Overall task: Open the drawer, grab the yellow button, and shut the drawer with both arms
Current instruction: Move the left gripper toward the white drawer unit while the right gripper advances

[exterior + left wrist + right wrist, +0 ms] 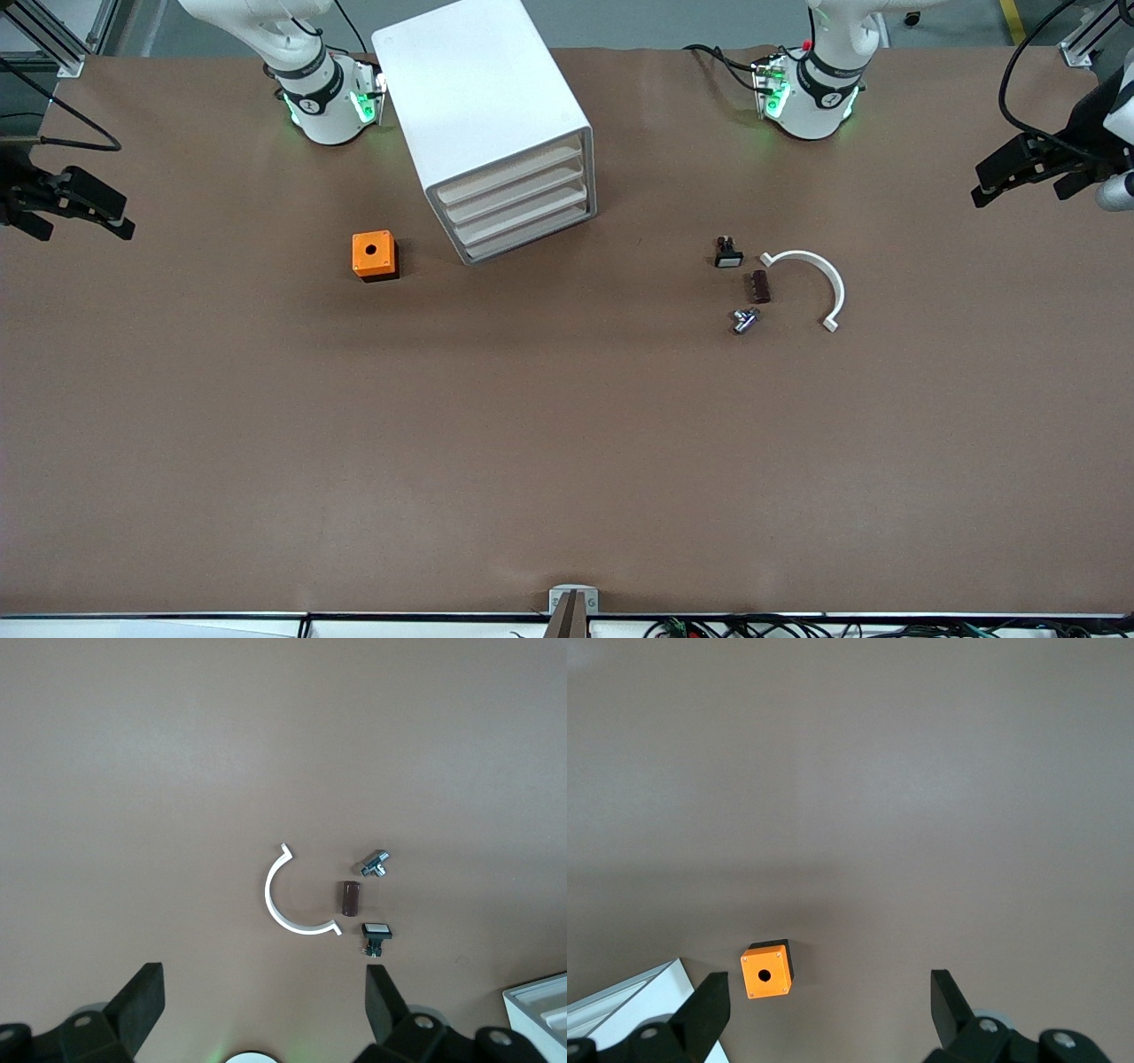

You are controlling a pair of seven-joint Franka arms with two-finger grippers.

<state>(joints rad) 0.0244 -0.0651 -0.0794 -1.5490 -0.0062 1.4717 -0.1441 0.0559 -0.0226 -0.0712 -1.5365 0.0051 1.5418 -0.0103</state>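
Start state: all four drawers shut. Top drawer of the white cabinet sits toward the right arm's end of the counter. Button not visible, presumably inside. Left end effector and right end effector both spread, empty, up at the counter's two ends. Best approach: one arm braces the cabinet, the other hooks the shallow white tray front and pulls straight out. Orange cube lies beside the cabinet.

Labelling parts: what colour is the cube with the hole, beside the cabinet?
Orange on top, dark underneath: the cube. Clearest in the front view.
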